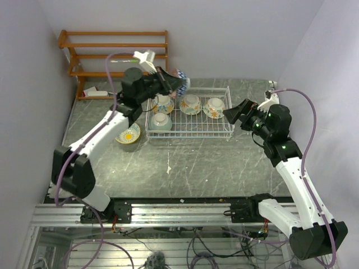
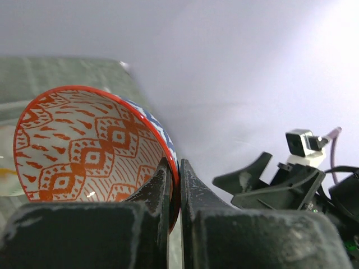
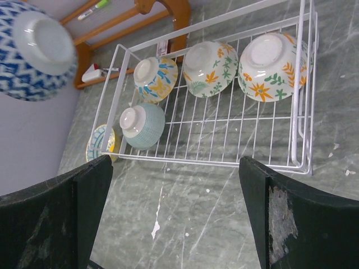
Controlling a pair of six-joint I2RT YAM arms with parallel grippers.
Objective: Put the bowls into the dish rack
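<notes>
My left gripper point(image 1: 171, 84) is shut on the rim of a bowl point(image 2: 84, 145) with an orange-patterned inside and a blue-white outside; one finger is inside the rim and one outside. It hangs tilted in the air above the back left corner of the white dish rack point(image 1: 190, 136). In the right wrist view this held bowl point(image 3: 39, 47) shows its base. Several bowls lie upside down in the rack point(image 3: 224, 162), among them a teal one point(image 3: 143, 124). A yellow-blue bowl point(image 1: 129, 134) sits upright on the table left of the rack. My right gripper point(image 1: 238, 112) hovers open and empty at the rack's right end.
A brown wooden slatted shelf point(image 1: 112, 50) stands at the back left against the wall. Grey walls close in on the left, back and right. The marbled table point(image 1: 196, 168) stretches between the rack and the arm bases.
</notes>
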